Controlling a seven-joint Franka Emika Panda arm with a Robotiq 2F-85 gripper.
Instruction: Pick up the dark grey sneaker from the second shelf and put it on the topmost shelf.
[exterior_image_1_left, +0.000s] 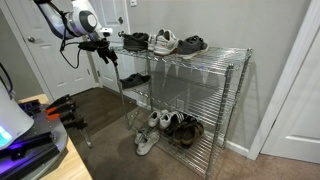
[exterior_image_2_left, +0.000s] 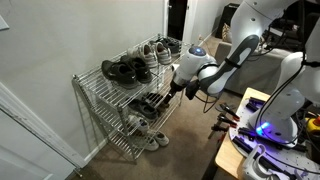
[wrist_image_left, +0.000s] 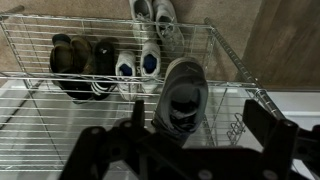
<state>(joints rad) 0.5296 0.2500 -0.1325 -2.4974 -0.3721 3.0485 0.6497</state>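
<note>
The dark grey sneaker (exterior_image_1_left: 135, 79) lies alone on the second shelf (exterior_image_1_left: 185, 92) of the chrome rack, near its end by the door. In the wrist view the sneaker (wrist_image_left: 181, 95) sits close ahead, toe pointing at me. My gripper (exterior_image_1_left: 107, 56) hovers just off that end of the rack, between the two upper tiers, apart from the sneaker. Its fingers (wrist_image_left: 198, 112) are open and empty. The topmost shelf (exterior_image_1_left: 218, 56) holds a dark shoe (exterior_image_1_left: 134, 41), a white-and-grey sneaker (exterior_image_1_left: 165, 42) and a dark grey shoe (exterior_image_1_left: 192, 44).
Several shoes (exterior_image_1_left: 165, 128) lie on the lowest tier and the floor. A white door (exterior_image_1_left: 60, 60) stands behind my arm. A desk with glowing equipment (exterior_image_2_left: 262, 140) is near the robot base. The rack's corner posts (exterior_image_1_left: 228, 110) and wall bound the shelves.
</note>
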